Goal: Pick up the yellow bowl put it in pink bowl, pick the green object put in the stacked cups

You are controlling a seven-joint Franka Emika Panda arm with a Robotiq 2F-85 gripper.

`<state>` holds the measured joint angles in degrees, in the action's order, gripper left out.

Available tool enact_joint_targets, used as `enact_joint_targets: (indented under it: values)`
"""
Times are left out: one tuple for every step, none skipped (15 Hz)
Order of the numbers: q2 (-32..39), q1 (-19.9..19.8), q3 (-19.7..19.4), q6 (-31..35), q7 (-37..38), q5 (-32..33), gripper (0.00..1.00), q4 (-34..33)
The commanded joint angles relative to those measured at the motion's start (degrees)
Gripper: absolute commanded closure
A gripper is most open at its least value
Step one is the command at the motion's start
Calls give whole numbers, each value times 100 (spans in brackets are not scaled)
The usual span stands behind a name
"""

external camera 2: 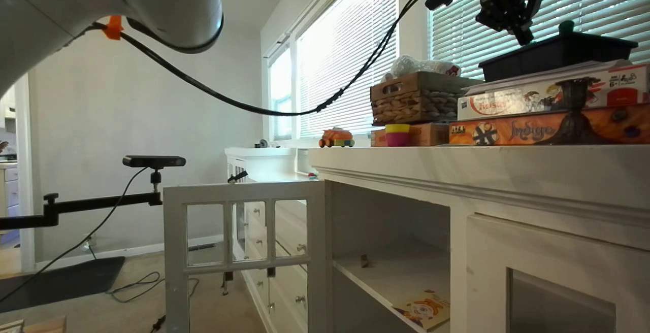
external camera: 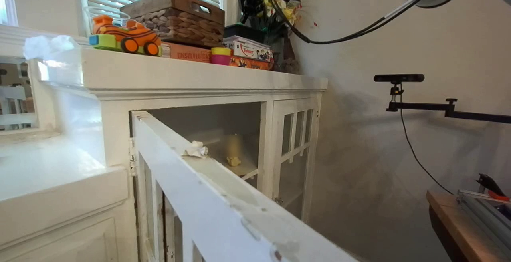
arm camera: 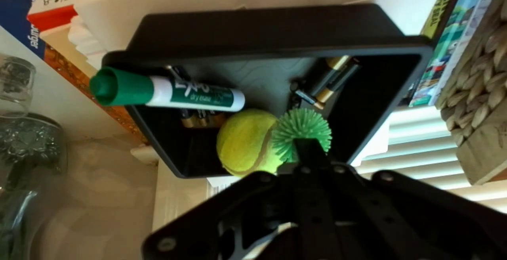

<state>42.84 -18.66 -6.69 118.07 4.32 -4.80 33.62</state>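
The yellow bowl [external camera: 220, 50] [external camera 2: 397, 128] sits inside the pink bowl [external camera: 220, 59] [external camera 2: 397, 139] on the cabinet top, as a small cup stack. The green object is a spiky green ball [arm camera: 301, 127] in the black tray [arm camera: 257, 52], against a tennis ball [arm camera: 245, 141]. My gripper [arm camera: 307, 143] has its fingers together at the middle of the green ball and looks shut on it; the fingers hide the exact contact. In both exterior views my gripper [external camera: 244, 16] [external camera 2: 523, 37] is over the black tray [external camera: 244, 33] [external camera 2: 561, 58], at its rim.
The tray also holds a green marker [arm camera: 170, 92] and several batteries. It rests on stacked game boxes [external camera 2: 538, 104]. A wicker basket [external camera: 187, 22] [external camera 2: 419, 97] and an orange toy car [external camera: 127, 36] stand nearby. The cabinet door [external camera: 223, 198] [external camera 2: 244, 191] hangs open.
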Motion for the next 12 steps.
enact_joint_targets:
  values:
    - [-261, -28, 132, -194, -229, -117, 100, -117]
    - [-346, -35, 184, -258, -287, -146, 100, -123]
    - [-451, -35, 238, -336, -351, -164, 100, -90]
    - [-545, -36, 301, -451, -418, -184, 100, -59]
    - [-669, -46, 408, -656, -541, -243, 100, 0]
    - [-769, -66, 520, -867, -669, -303, 100, 43]
    - [-864, -51, 588, -1093, -740, -307, 100, 82]
    - [-953, -65, 699, -1381, -860, -374, 100, 113]
    - [-1026, -71, 790, -1645, -957, -415, 100, 138]
    - [-1082, -38, 814, -1862, -1001, -373, 100, 156]
    - [-1136, -39, 878, -2111, -1077, -374, 100, 170]
    - [-1177, -38, 935, -2339, -1139, -362, 100, 180]
